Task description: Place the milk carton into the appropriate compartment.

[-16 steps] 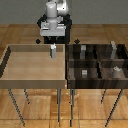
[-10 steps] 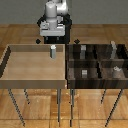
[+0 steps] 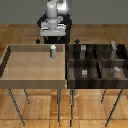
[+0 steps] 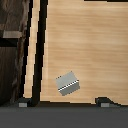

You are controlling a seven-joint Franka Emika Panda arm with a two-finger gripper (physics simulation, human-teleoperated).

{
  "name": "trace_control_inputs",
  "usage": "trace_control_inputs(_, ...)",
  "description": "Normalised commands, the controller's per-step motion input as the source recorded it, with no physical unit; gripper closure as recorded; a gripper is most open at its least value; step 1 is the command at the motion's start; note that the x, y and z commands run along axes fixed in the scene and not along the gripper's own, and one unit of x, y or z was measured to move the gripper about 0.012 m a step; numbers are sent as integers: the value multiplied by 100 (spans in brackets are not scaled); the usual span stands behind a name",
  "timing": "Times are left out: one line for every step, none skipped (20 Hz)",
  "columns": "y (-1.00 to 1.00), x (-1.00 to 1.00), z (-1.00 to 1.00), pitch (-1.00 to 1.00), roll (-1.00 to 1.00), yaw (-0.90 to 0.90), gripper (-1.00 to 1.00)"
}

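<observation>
The milk carton (image 3: 52, 51) is a small whitish-grey box. It stands upright in the light wooden tray (image 3: 30, 75), near the tray's far wall and towards the exterior view's right. It also shows in the wrist view (image 4: 67, 83), on the tray floor. My gripper (image 3: 51, 41) hangs just above and behind the carton. In the wrist view my gripper (image 4: 63, 102) is open and empty. Its two fingertips (image 4: 103, 101) are wide apart, with the carton below and between them and not touched.
A dark wooden bin (image 3: 97, 62) with several compartments stands at the exterior view's right, against the tray. It holds small darker grey blocks (image 3: 84, 73). Its wall shows in the wrist view (image 4: 15, 50). Both stand on thin metal legs above a wooden floor.
The arm has barely shifted above the carton. The carton has not moved.
</observation>
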Motion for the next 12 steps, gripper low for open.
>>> trace_control_inputs(0,0,0,0,0,60,-100)
trace_control_inputs(0,0,0,0,0,15,-100)
trace_control_inputs(0,0,0,0,0,15,-100)
trace_control_inputs(0,0,0,0,0,0,-100)
trace_control_inputs(0,0,0,0,0,15,-100)
trace_control_inputs(0,0,0,0,0,0,-100)
trace_control_inputs(0,0,0,0,0,0,-100)
trace_control_inputs(0,0,0,0,0,15,-100)
trace_control_inputs(0,0,0,0,0,30,-100)
trace_control_inputs(0,0,0,0,0,0,-100)
trace_control_inputs(0,0,0,0,0,15,-100)
trace_control_inputs(0,0,0,0,0,0,-100)
